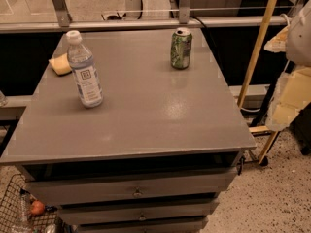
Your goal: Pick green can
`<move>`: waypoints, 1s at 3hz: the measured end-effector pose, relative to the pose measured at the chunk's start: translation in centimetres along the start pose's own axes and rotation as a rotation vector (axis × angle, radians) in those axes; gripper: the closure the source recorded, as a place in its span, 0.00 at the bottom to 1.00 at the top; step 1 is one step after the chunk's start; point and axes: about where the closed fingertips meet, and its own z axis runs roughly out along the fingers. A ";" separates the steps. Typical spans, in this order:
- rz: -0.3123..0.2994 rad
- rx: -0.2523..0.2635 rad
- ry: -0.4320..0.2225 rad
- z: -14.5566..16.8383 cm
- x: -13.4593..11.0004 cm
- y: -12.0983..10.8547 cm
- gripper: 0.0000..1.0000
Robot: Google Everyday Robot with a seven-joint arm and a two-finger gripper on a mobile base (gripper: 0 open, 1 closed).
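Desk (146, 106) first: grey painted top, smooth, with a soft sheen catching the light at centre right. The drawers (97, 191) below wear the same grey coat, with small metal knobs. Can (181, 48), upper centre: metal, glossy green-and-white print, bare silvery top. Bottle (84, 72), left: clear plastic, paper-looking label, matt white cap. Behind it, upper left, a yellow sponge (60, 64), soft-looking and matt. Pincer (290, 93) at the right edge: pale cream and white, plastic by the look, dull finish. Lower right, the floor (272, 198) is speckled stone, smooth. Lower left, a basket (19, 208) of thin dark wire.
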 end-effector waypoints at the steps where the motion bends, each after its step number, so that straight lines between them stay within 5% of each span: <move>1: 0.007 0.008 -0.013 0.0 -0.2 -0.2 0.00; 3: 0.204 -0.031 -0.150 6.1 -4.1 -6.3 0.00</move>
